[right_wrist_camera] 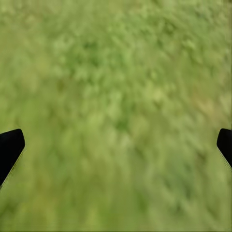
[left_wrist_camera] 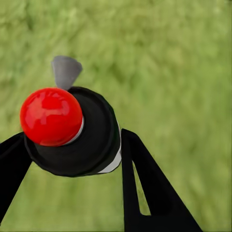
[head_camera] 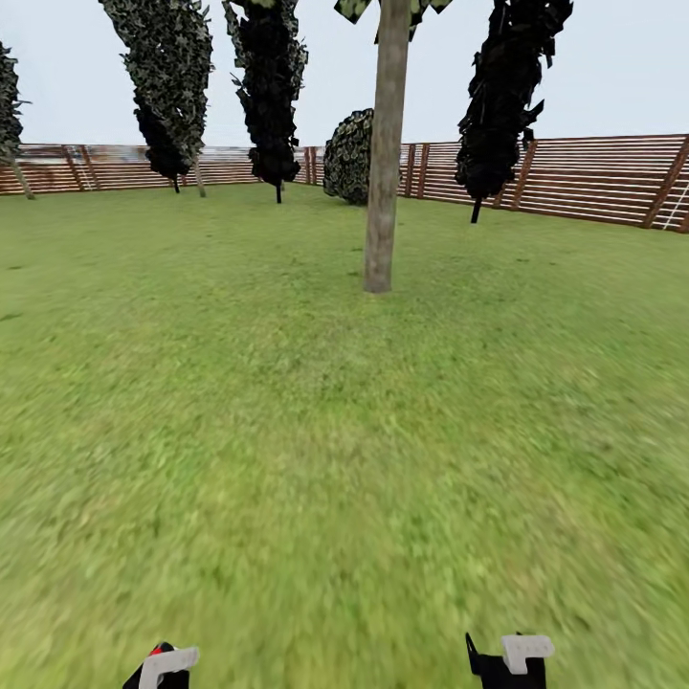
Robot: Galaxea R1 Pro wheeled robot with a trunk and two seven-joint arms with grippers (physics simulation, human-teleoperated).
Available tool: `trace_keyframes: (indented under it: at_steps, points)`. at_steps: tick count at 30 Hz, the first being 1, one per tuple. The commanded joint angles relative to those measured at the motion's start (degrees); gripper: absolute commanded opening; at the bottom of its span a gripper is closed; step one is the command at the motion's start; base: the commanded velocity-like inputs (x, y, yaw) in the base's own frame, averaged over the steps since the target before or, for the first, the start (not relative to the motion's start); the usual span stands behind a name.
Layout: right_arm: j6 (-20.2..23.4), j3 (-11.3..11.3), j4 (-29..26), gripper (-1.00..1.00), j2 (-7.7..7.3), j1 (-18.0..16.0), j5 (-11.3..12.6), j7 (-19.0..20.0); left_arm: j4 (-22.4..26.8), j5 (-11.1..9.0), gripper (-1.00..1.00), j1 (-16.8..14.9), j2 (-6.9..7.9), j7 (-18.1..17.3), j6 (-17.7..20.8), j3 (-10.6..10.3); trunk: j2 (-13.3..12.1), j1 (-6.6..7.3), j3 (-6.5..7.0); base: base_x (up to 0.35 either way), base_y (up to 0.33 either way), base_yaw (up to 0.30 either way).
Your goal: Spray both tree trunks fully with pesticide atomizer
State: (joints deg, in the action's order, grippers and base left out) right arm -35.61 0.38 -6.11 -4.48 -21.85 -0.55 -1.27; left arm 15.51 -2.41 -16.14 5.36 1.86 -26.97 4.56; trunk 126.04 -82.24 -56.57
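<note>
Pesticide atomizer (left_wrist_camera: 72, 133) sits clamped in left gripper (left_wrist_camera: 72, 145) above grass (left_wrist_camera: 169, 58).

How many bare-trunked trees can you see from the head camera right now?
1. A single tree trunk stands on the lawn ahead, slightly right of center, in front of the fence. The second tree may be outside this view; the other trees here are dark, leafy ones.

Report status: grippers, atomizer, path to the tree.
Left gripper shut on pesticide atomizer. Right gripper open, over grass. Tree trunk ahead across the lawn, no whitish specks visible on it. Nothing in the way.
</note>
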Motion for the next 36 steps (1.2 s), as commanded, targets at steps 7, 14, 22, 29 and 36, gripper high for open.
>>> trace_keyframes:
  at_steps: [7, 14, 22, 29, 36]
  points:
    - [-0.2, 0.1, 0.0, 1.00, 0.00, 0.0, -0.1, -0.1, -0.1, -0.2, -1.00, 0.0, 0.00, 0.0, -0.2, 0.0, 0.0, -0.03, -0.05, 0.339, 0.000, 0.000]
    - [-0.2, 0.1, 0.0, 1.00, 0.00, 0.0, -0.1, -0.1, -0.1, -0.2, -1.00, 0.0, 0.00, 0.0, -0.2, 0.0, 0.0, -0.03, -0.05, 0.339, 0.000, 0.000]
    - [-0.2, 0.1, 0.0, 1.00, 0.00, 0.0, -0.1, -0.1, 0.0, -0.4, -1.00, 0.0, 0.05, 0.0, -0.2, 0.0, 0.0, -0.03, -0.05, 0.339, 0.000, 0.000]
    - [-0.2, 0.1, 0.0, 1.00, 0.08, 0.0, -0.1, -0.1, 0.0, -0.3, -1.00, 0.0, 0.07, 0.0, -0.2, 0.0, 0.0, -0.03, -0.05, 0.339, 0.000, 0.000]
    - [-0.2, 0.1, 0.0, 1.00, 0.08, 0.0, -0.1, 0.0, 0.0, -0.2, -1.00, 0.0, 0.06, 0.0, -0.2, 0.0, 0.0, -0.03, -0.05, 0.339, 0.000, -0.059]
